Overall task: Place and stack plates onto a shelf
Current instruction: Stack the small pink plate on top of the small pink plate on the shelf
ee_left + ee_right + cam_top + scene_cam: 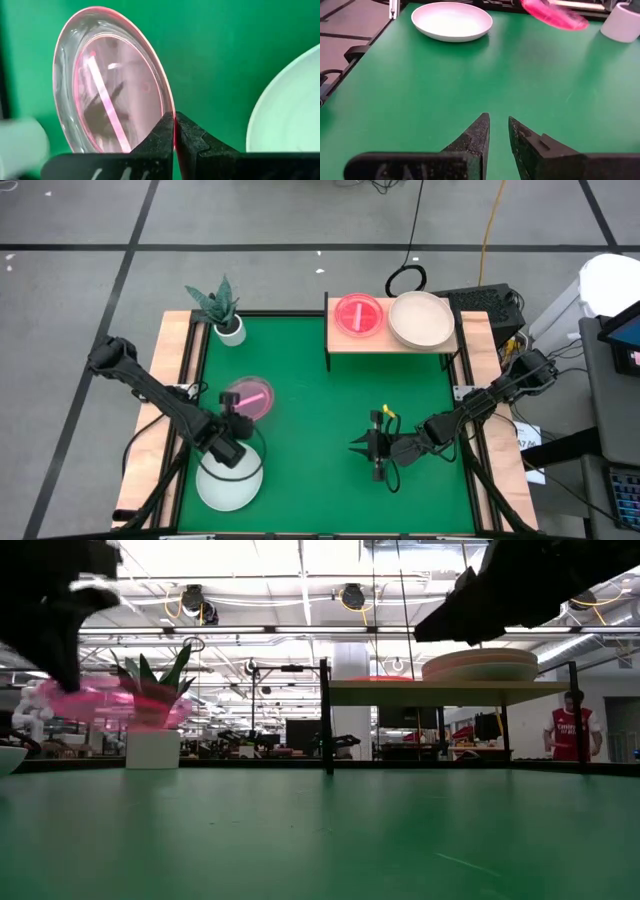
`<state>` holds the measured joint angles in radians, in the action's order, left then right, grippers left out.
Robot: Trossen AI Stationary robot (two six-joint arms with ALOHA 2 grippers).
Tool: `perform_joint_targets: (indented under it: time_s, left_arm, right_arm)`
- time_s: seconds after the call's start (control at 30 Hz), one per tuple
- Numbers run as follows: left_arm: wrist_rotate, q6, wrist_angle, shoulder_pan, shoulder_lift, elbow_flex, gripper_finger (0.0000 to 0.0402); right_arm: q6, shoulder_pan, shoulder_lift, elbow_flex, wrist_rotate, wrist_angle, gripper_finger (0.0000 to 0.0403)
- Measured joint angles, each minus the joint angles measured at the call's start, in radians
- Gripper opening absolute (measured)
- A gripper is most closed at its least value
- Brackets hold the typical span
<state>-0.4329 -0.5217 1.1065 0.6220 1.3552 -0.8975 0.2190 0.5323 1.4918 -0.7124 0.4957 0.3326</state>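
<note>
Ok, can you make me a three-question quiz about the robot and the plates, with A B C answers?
1. Where is the potted plant?
A. at a far corner of the table, on the left arm's side
B. on the shelf
C. inside the white plate

2. What colour is the plate in the left hand?
A. blue
B. see-through pink
C. black

3. What is the right hand doing?
A. squeezing a plate
B. holding the plant
C. holding nothing, above the green table

Answers:
1 A, the high view shows the plant beside the table's far edge, left of the shelf.
2 B, the left wrist view shows the fingers pinching the rim of the pink plate.
3 C, the right wrist view shows only green tabletop between its fingers, with the white plate far off.
</note>
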Motion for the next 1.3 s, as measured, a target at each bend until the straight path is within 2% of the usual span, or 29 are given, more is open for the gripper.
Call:
perform_joint_targets:
  time_s: [0.2,0.37,0.47,0.63,0.8,0.9,1.03,1.3]
  left_arm:
    - [-0.105,0.257,0.000,-0.038,0.000,-0.128,0.0006]
    - [-0.166,0.487,-0.031,-0.113,0.000,-0.223,0.0005]
    - [-0.180,0.673,-0.114,-0.173,0.000,-0.257,0.0005]
    - [-0.181,0.989,-0.348,-0.285,0.000,-0.266,0.0005]
    - [-0.167,1.244,-0.572,-0.391,0.000,-0.266,0.0005]
    - [-0.124,1.356,-0.691,-0.455,0.000,-0.266,0.0005]
    - [-0.016,1.437,-0.818,-0.537,0.019,-0.267,0.0005]
    - [0.060,1.546,-1.020,-0.652,0.132,-0.267,0.0005]
  right_arm:
    - [0.061,0.000,0.000,0.000,0.000,0.000,0.0054]
    - [0.076,0.021,0.000,0.000,0.002,0.000,0.0054]
    - [0.076,0.037,0.000,0.000,0.007,0.016,0.0054]
    - [0.076,0.067,0.000,-0.001,0.034,0.046,0.0054]
    - [0.076,0.097,0.000,-0.001,0.079,0.052,0.0054]
    - [0.076,0.110,0.000,-0.001,0.099,0.052,0.0054]
    - [0.076,0.123,0.000,-0.001,0.110,0.053,0.0054]
    - [0.072,0.124,0.000,-0.001,0.111,0.066,0.0054]
